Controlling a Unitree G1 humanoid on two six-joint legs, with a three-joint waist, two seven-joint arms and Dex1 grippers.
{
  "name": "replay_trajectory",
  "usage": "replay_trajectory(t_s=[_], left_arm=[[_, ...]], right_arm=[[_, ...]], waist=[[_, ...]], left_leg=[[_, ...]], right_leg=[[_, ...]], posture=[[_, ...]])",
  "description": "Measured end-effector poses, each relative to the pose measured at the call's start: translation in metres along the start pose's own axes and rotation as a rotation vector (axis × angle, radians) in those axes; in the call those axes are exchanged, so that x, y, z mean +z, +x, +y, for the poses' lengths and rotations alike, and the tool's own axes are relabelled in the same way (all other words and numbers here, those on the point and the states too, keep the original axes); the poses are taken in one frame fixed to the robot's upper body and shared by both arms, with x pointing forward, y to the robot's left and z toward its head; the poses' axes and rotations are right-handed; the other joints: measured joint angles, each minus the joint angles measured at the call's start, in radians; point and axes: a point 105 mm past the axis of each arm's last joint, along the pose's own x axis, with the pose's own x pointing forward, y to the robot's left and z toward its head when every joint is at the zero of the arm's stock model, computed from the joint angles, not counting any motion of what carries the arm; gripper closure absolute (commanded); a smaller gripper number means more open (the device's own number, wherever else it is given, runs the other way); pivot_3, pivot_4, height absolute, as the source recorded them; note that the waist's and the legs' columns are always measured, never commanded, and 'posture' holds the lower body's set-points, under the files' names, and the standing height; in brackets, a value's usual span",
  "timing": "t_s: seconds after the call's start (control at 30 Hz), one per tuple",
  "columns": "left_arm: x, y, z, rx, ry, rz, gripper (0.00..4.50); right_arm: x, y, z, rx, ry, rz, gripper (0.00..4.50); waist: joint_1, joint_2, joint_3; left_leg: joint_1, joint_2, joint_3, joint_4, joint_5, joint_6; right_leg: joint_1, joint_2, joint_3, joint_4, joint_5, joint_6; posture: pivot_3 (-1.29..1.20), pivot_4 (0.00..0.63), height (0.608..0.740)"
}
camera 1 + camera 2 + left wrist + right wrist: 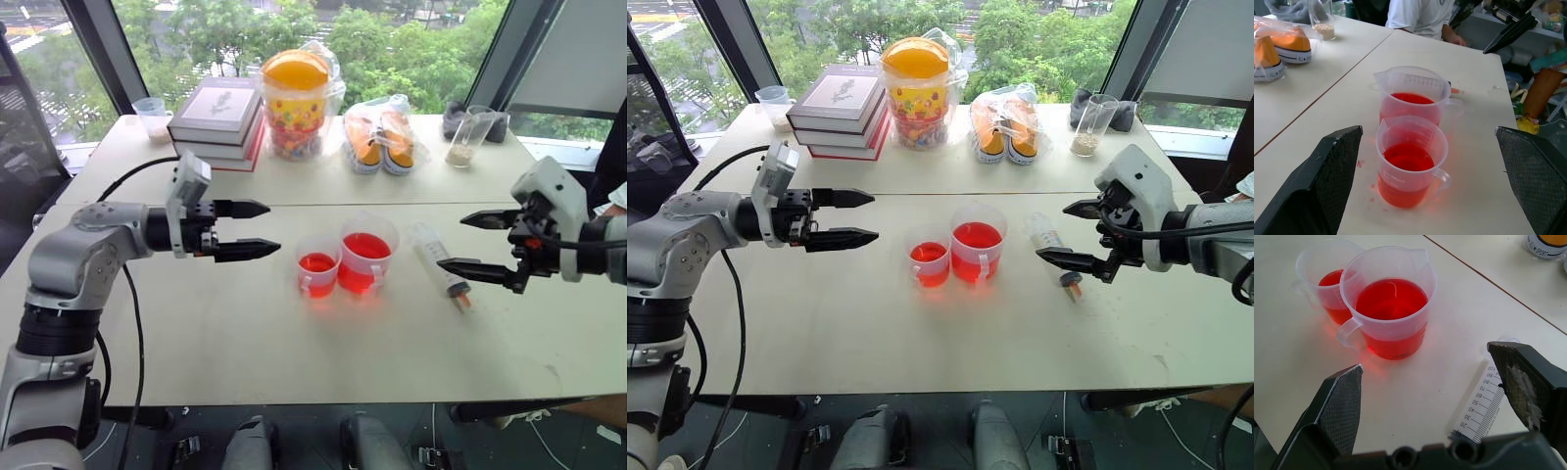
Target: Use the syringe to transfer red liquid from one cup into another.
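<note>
Clear syringe (scale legible at right wrist)

Your wrist view past right gripper: syringe barrel partly hidden behind fingers, tip end out of sight. Smaller cup half hidden behind larger cup. Beyond larger cup in left wrist view, person cut off at picture's edge.
</note>
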Motion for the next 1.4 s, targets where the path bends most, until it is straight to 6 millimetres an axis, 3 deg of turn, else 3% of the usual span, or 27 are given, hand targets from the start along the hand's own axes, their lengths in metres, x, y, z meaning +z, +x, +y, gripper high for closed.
replay_trajectory(t_s=[1.0,1.23,1.4], left_arm=[[0.007,-0.002,0.000,0.015,0.004,-0.035,0.00],[0.007,0.001,-0.001,0.007,0.002,-0.045,0.00],[0.006,0.008,-0.003,-0.020,-0.008,-0.058,0.00]], right_arm=[[-0.007,0.008,-0.005,-0.001,0.035,0.030,0.03],[-0.002,0.018,-0.037,-0.080,0.193,0.098,0.03],[-0.011,0.036,-0.050,-0.059,0.374,0.248,0.03]], waist=[[0.000,0.000,0.000],[-0.005,0.000,0.000],[-0.002,0.000,0.000]], left_leg=[[0.000,0.000,0.000,0.000,0.000,0.000],[0.001,0.000,0.000,0.001,0.000,0.000],[-0.002,0.000,0.001,0.000,0.000,0.000]], right_leg=[[0.000,0.000,0.000,0.000,0.000,0.000],[0.000,0.000,0.001,0.000,0.000,0.000],[-0.002,0.000,0.001,0.000,0.000,-0.001]], posture=[[0.00,0.150,0.740],[0.00,0.150,0.740],[0.00,0.150,0.740]])
